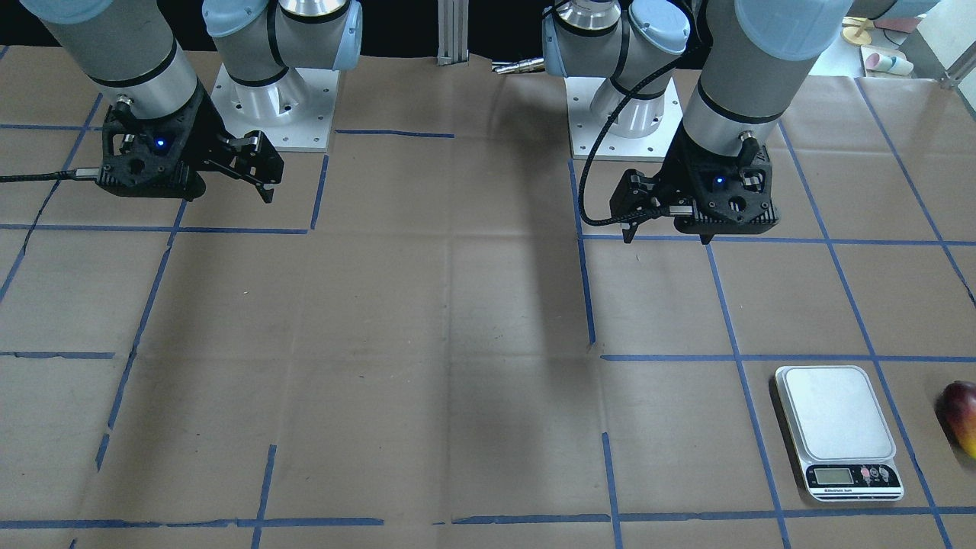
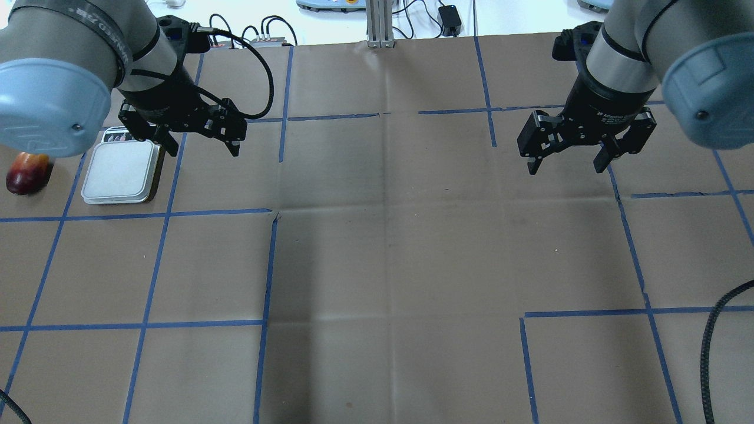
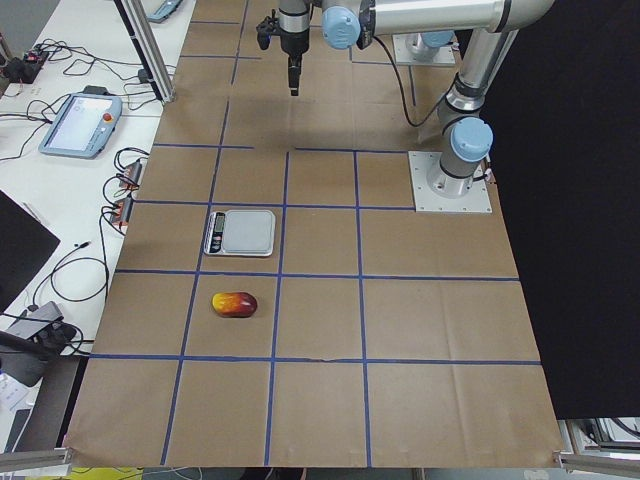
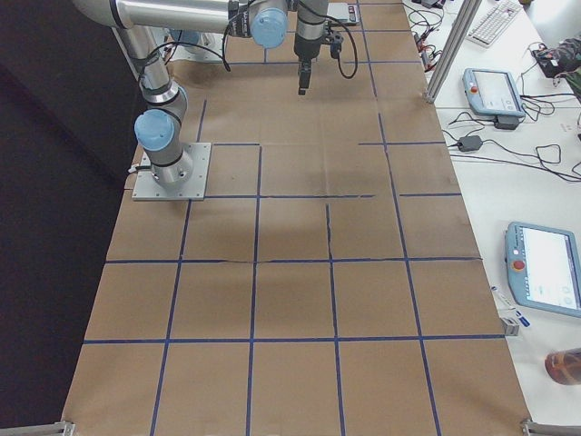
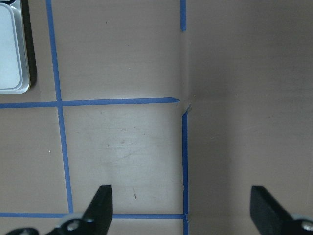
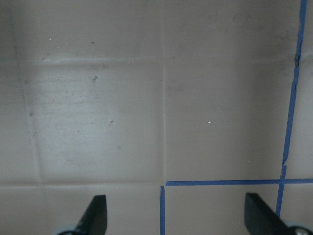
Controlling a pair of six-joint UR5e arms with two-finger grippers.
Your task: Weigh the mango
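Both arms are hovering over the worktop (image 2: 377, 265), jaws pointing down, spread wide, empty: left gripper (image 2: 203, 148) beside the scale (image 2: 121, 174), right gripper (image 2: 564, 169) far from the mango (image 2: 26, 176).

The table (image 2: 377, 265) is covered in creased brown paper, divided into squares by blue tape lines (image 2: 156, 265), and a soft broad shadow lies across its middle. An aluminium post (image 2: 377, 23) stands at the middle of the table's far long edge. Beyond that edge runs a white bench (image 4: 545, 200) with teach pendants (image 4: 491, 91) and a keyboard (image 4: 495, 23), while a black backdrop (image 3: 580, 200) closes off the table's opposite long side.
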